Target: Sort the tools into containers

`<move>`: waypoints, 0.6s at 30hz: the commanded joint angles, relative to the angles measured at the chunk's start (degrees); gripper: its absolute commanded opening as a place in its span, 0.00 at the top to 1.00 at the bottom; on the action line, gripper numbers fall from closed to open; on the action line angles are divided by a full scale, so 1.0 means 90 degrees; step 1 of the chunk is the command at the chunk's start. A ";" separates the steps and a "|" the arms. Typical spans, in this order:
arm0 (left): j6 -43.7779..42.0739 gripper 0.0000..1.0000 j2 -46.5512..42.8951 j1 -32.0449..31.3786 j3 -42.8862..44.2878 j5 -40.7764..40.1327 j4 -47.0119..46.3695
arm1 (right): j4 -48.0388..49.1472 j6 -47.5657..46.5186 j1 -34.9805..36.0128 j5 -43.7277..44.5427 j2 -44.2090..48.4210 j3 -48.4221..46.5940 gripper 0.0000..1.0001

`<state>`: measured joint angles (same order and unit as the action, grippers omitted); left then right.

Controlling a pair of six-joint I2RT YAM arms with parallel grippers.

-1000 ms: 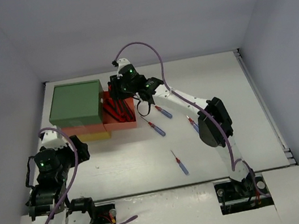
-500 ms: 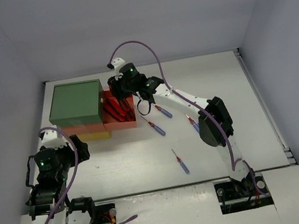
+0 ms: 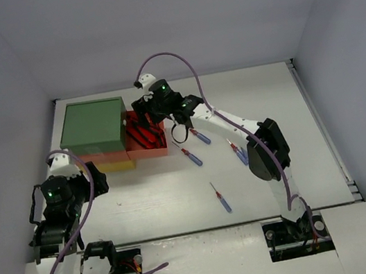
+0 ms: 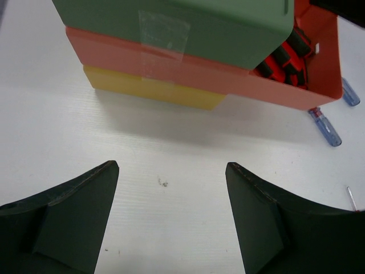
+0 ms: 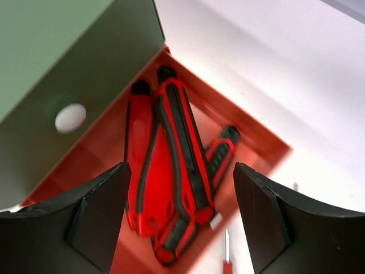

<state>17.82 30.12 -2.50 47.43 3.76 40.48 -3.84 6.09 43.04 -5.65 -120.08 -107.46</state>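
The cabinet has a green top drawer [image 3: 93, 126], an orange-red middle drawer [image 3: 147, 152] pulled out to the right, and a yellow bottom drawer [image 3: 115, 166]. Several red-and-black utility knives [image 5: 171, 171] lie in the orange-red drawer [image 5: 251, 134]. My right gripper [image 3: 147, 109] hovers over them, open and empty [image 5: 181, 166]. Several blue-and-red screwdrivers lie on the table: [image 3: 200, 136], [image 3: 191, 157], [image 3: 237, 151], [image 3: 221, 201]. My left gripper [image 3: 96, 180] is open and empty [image 4: 171, 166], well above the table in front of the cabinet [image 4: 171, 23]. No pliers show.
The white table [image 3: 269, 108] is walled in grey on three sides. In the left wrist view two screwdrivers [image 4: 325, 127] [image 4: 349, 94] lie right of the orange-red drawer [image 4: 199, 74]. A white knob [image 5: 70, 117] sits on the green drawer's side.
My right gripper has shifted slightly over the open orange-red drawer and has opened wider. My left arm has hardly moved. The screwdrivers have not moved.
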 commanded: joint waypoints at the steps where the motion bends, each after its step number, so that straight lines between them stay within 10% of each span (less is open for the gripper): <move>1: 0.0077 0.27 0.0610 0.0061 0.1461 -0.0288 -0.0424 | 0.0280 0.0139 -0.0285 0.0447 0.1403 0.0448 0.33; 18: -0.0193 0.26 0.5762 0.0975 0.5196 -0.0312 -0.0540 | 0.0682 0.0991 -0.1383 -0.0006 0.1862 0.2839 0.40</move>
<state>17.70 77.88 0.61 89.09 -3.07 37.17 -3.13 13.51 29.65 -3.48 -101.82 -82.92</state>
